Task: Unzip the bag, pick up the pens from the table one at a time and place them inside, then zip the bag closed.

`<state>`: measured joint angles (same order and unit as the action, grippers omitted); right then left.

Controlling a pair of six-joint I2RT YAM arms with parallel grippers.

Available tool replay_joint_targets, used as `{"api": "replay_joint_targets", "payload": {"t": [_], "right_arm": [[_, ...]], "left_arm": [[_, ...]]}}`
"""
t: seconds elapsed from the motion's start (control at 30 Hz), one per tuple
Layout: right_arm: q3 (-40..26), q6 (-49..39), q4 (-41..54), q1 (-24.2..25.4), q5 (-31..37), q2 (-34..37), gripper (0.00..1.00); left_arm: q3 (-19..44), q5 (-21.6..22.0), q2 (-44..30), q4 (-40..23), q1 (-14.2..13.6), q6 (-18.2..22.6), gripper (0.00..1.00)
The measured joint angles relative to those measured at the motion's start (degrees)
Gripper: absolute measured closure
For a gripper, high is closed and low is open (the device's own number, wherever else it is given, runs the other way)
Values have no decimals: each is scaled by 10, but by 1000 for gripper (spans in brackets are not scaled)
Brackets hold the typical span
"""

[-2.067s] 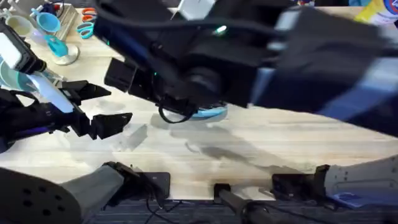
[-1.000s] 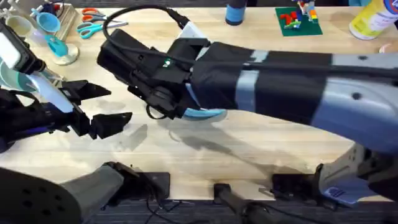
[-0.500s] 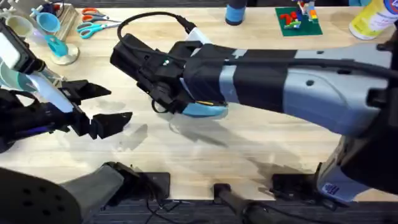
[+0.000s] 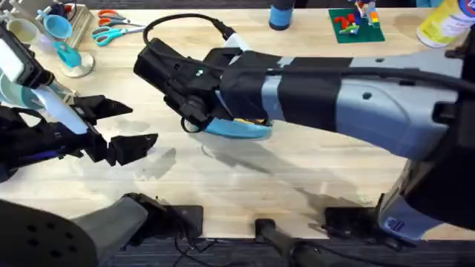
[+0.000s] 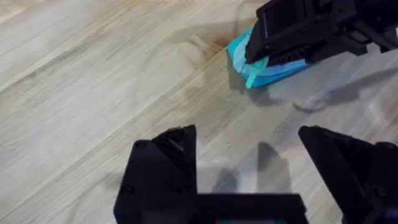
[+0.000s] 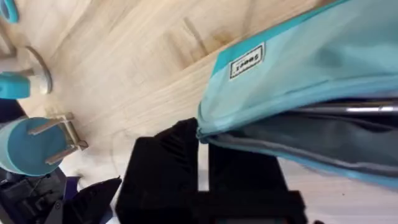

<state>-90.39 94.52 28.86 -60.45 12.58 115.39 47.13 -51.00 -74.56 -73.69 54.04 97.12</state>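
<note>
The bag (image 6: 298,81) bears a small white label, unreadable; right gripper (image 6: 203,165) pinches its open edge; left gripper (image 5: 249,162) gapes wide at nine o'clock.

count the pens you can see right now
1. What looks like a silver-grey pen lies inside the open bag, seen from the right wrist view. Another may be hidden deeper inside.

A small white label (image 6: 246,60) is sewn on the side of the light blue bag (image 6: 323,62), near its end. It bears one short dark printed word, too small to read with certainty. No other writing can be read.
</note>
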Motion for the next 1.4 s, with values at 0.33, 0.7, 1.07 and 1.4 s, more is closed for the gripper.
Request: {"api": "replay_joint_targets", "payload": {"t": [0.33, 0.7, 1.07, 1.4], "right_arm": [[0, -1, -1, 0, -6, 0, 969], [0, -120, -28, 3, -30, 0, 969], [0, -239, -12, 10, -35, -39, 970], [0, -260, -4, 12, -36, -49, 970]], "left_arm": [[0, 0, 0, 0, 0, 0, 7], [0, 0, 0, 0, 0, 0, 8], [0, 0, 0, 0, 0, 0, 7], [0, 0, 0, 0, 0, 0, 7]]}}
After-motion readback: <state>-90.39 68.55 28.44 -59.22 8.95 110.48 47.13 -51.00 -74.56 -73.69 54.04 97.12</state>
